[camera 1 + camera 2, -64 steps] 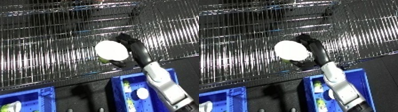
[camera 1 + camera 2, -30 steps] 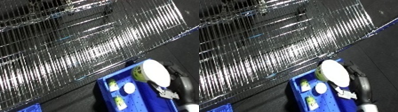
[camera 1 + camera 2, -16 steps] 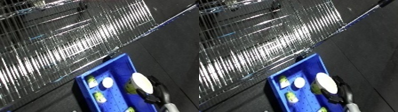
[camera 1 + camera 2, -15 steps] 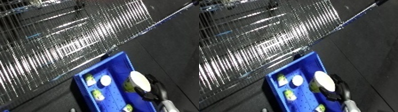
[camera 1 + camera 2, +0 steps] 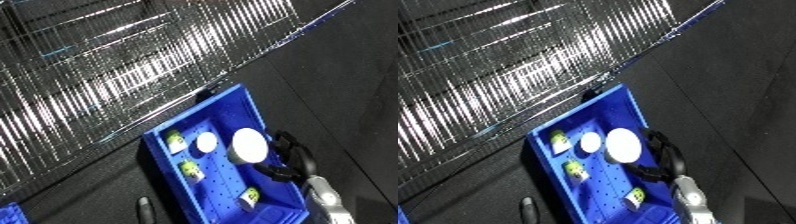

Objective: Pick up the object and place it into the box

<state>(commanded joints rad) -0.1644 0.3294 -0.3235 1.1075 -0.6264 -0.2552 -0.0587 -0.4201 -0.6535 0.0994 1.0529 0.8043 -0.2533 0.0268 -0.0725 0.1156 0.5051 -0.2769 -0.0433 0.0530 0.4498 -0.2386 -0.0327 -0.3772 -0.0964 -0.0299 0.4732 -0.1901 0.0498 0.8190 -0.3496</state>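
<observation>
My right hand point(image 5: 290, 159) comes in from the lower right with its fingers and thumb open beside a round object with a white lid point(image 5: 250, 145) and a greenish body. It has let go of the object inside the rim of the blue bin point(image 5: 207, 106), over the bin's right half. I cannot tell whether the object touches the bin's floor. The same object point(image 5: 623, 144) and hand point(image 5: 664, 157) show in the right eye view. A fingertip of my left hand shows at the bottom edge of both views.
Several similar items lie in the bin: a green one point(image 5: 175, 141), a white-lidded one point(image 5: 206, 142), and others point(image 5: 189, 169) point(image 5: 250, 198). A shiny wire shelf point(image 5: 133, 75) fills the upper left. Dark floor point(image 5: 346, 85) lies to the right.
The camera has swung and tilted away from the wire shelf. My right hand has carried the white-lidded object from the shelf down into the blue bin and has let it go.
</observation>
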